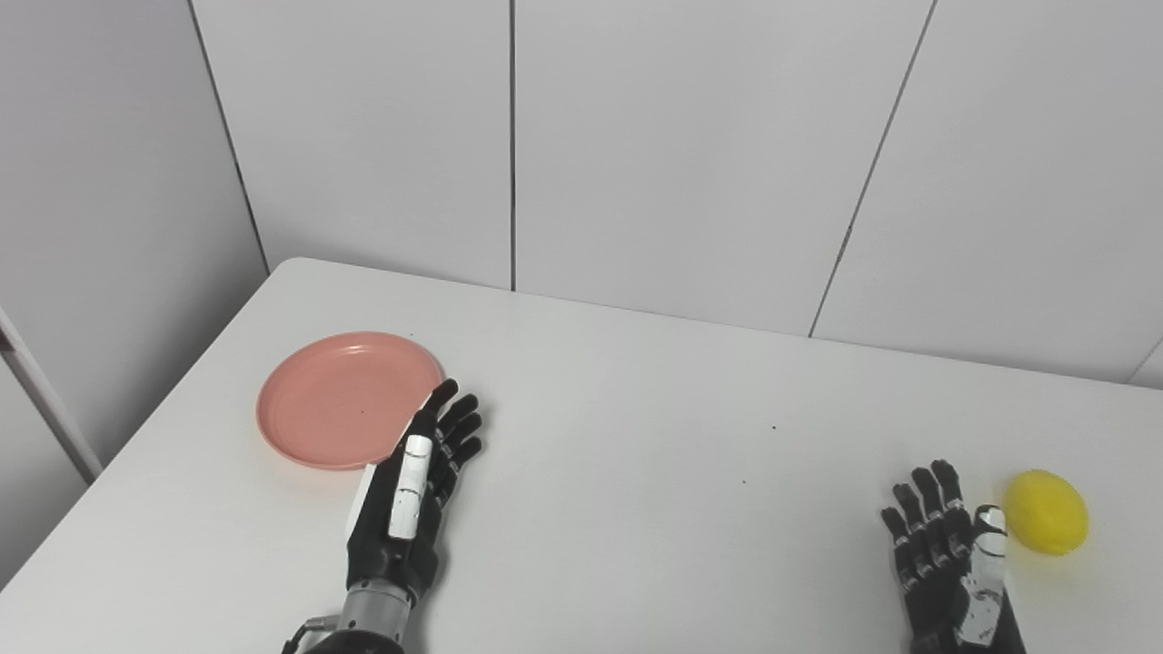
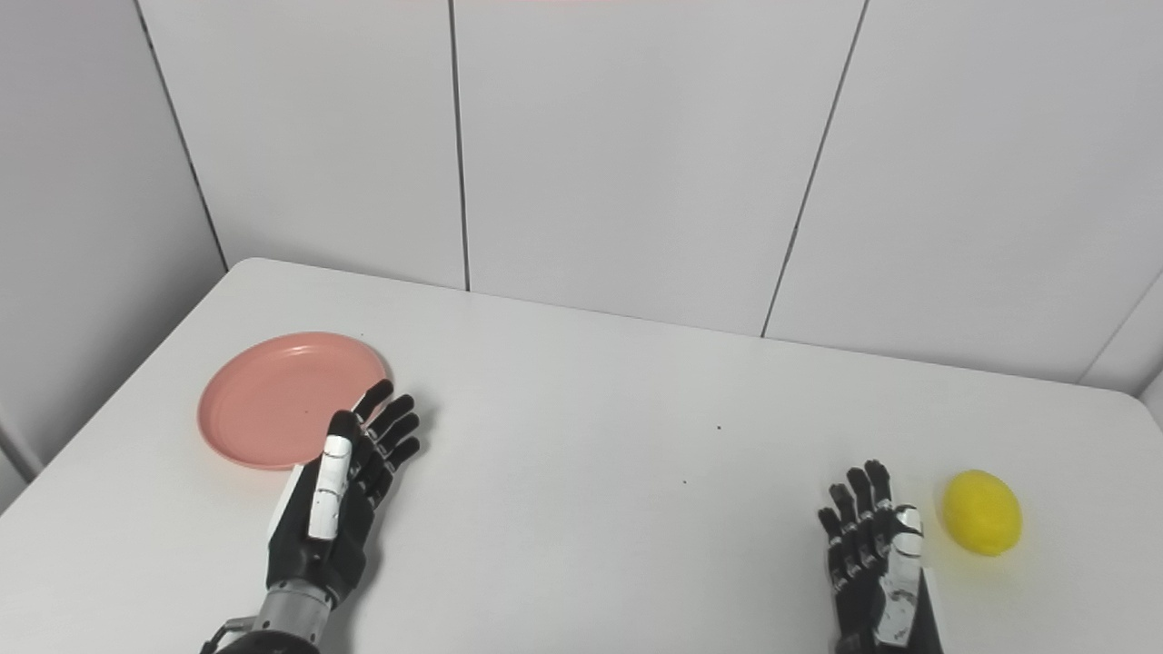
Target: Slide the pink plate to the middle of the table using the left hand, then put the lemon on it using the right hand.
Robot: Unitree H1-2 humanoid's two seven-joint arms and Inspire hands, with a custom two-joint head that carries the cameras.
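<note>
The right robot hand (image 1: 949, 563) sits nearest, low at the bottom edge on the right side, its dark fingers (image 1: 927, 509) extended and spread a little, thumb alongside; it holds nothing. It lies over the white tabletop (image 1: 636, 472) with its thumb side toward the lemon (image 1: 1047, 511), which rests just beside it on the right, apart from it with a narrow strip of tabletop between the two.

The left robot hand (image 1: 413, 495) reaches further in from the bottom left. Its fingers (image 1: 459, 427) are also straight and apart, palm turned sideways to the right, and it grips nothing. Its fingertips lie at the near right edge of the pink plate (image 1: 336, 395); whether they actually touch the rim cannot be told from either view.

The pink plate lies flat on the left part of the tabletop, well apart from the lemon on the far right. Behind the tabletop stands a wall of pale panels (image 1: 690, 145) with dark seams.
</note>
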